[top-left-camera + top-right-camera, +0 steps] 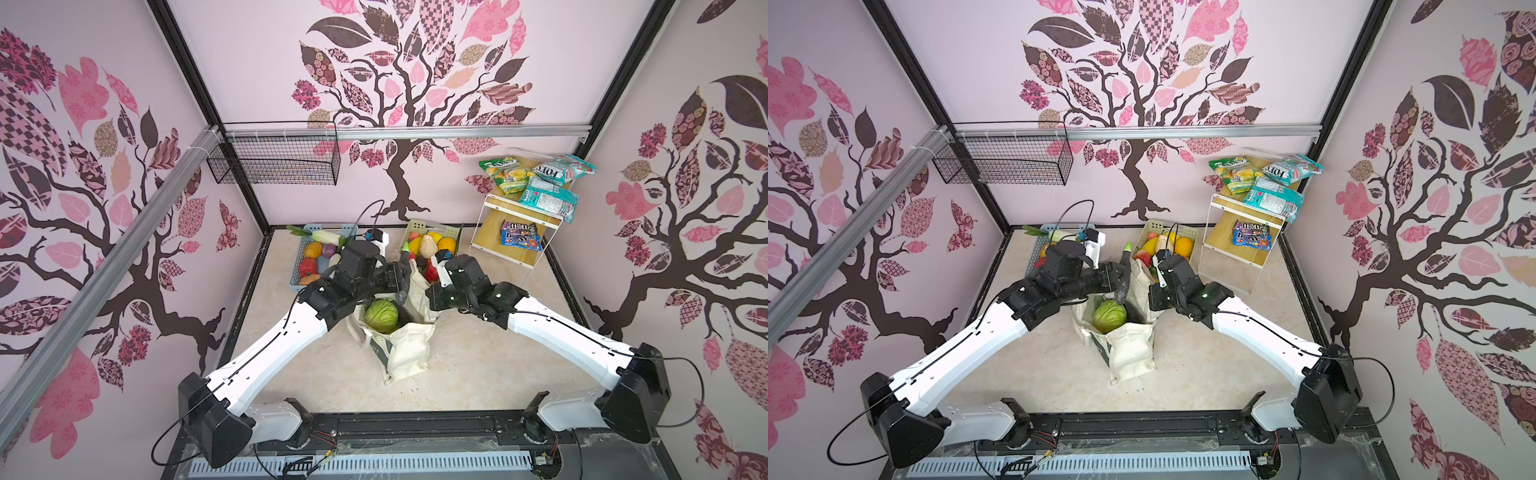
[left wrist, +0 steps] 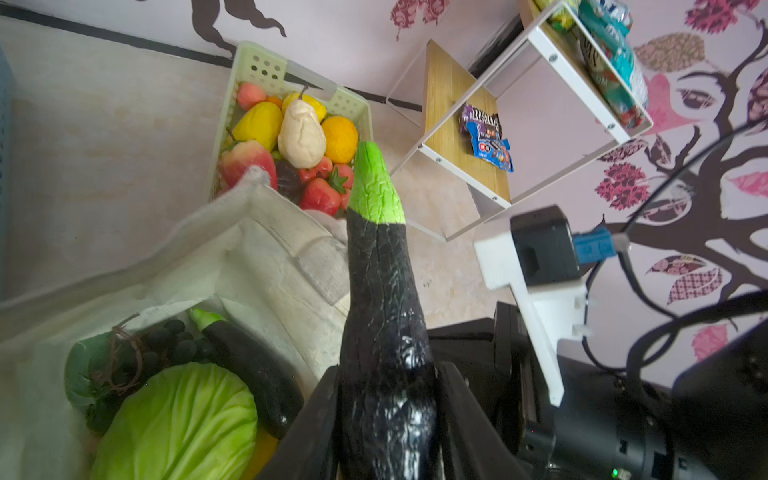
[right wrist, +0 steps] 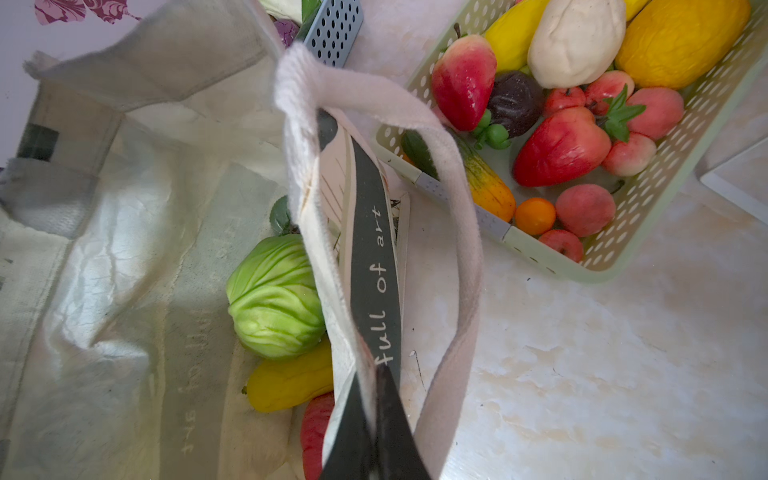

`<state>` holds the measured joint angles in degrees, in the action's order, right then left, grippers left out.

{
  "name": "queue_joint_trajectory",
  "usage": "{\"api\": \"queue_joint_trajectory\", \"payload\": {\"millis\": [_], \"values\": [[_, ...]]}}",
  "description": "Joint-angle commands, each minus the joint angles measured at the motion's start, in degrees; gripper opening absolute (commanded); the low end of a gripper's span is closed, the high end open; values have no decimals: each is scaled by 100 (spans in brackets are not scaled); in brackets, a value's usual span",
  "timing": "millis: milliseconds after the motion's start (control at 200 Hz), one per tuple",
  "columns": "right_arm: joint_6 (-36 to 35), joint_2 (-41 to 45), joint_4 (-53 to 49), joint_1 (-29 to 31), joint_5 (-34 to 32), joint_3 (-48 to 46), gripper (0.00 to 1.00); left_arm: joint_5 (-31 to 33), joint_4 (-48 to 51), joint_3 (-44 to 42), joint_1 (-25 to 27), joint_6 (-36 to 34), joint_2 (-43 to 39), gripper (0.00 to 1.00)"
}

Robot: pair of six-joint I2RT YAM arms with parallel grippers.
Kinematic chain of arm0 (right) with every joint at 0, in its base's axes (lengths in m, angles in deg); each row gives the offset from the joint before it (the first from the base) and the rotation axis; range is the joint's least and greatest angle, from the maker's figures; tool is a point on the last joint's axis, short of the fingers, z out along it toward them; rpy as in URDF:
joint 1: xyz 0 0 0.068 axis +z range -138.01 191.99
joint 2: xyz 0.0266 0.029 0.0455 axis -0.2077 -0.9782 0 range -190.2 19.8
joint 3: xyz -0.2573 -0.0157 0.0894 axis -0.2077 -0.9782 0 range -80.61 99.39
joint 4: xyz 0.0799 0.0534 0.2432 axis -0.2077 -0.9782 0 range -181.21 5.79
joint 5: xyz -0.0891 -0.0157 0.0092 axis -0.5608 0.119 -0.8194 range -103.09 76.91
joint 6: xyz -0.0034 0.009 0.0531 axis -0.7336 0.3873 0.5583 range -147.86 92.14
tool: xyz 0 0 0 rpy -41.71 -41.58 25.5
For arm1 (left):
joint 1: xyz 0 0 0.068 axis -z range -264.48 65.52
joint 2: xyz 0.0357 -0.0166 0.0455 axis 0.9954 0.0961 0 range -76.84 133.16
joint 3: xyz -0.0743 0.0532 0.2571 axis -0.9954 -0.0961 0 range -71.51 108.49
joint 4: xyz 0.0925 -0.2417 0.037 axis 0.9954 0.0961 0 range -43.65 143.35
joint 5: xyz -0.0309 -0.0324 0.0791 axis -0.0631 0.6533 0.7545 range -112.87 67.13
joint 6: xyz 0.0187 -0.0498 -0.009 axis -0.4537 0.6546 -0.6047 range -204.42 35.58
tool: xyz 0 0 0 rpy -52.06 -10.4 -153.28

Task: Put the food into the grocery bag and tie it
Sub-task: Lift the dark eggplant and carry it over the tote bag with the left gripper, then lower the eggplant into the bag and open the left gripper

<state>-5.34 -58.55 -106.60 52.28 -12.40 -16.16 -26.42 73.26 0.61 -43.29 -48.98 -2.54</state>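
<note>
Partly loaded, cabbage point(image 3: 274, 295), grapes point(image 2: 174, 345), banana point(image 3: 286, 382) in grocery bag point(image 3: 124, 208); clamping eggplant point(image 2: 374, 249) at its mouth with left gripper point(image 2: 390, 390), pinching rim with right gripper point(image 3: 374, 415); tying not yet begun.

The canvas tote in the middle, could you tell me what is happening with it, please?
The right gripper pinches the rim of the canvas tote, holding it open. The left gripper grips a dark eggplant over its mouth. A green cabbage, grapes and another eggplant already lie inside. The handles are not yet tied.
</note>
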Motion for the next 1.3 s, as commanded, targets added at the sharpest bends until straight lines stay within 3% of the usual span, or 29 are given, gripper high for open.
{"api": "queue_joint_trajectory", "payload": {"millis": [0, 275, 880, 995, 1296], "values": [[33, 109, 18, -15, -62, -1, 0, 515, 206, -282, 302, -196, 59, 38], [19, 109, -100, -15, -195, 127, 0, 727, 198, -758, 734, 35, 128, 38], [25, 39, -213, -18, -188, 378, 0, 772, 64, -1707, 926, 421, 45, 41], [32, 12, -226, -17, -178, 401, 0, 828, 76, -1815, 927, 437, 97, 45], [68, 5, -195, -13, -184, 346, 0, 885, 172, -1771, 937, 510, 134, 67]]}}
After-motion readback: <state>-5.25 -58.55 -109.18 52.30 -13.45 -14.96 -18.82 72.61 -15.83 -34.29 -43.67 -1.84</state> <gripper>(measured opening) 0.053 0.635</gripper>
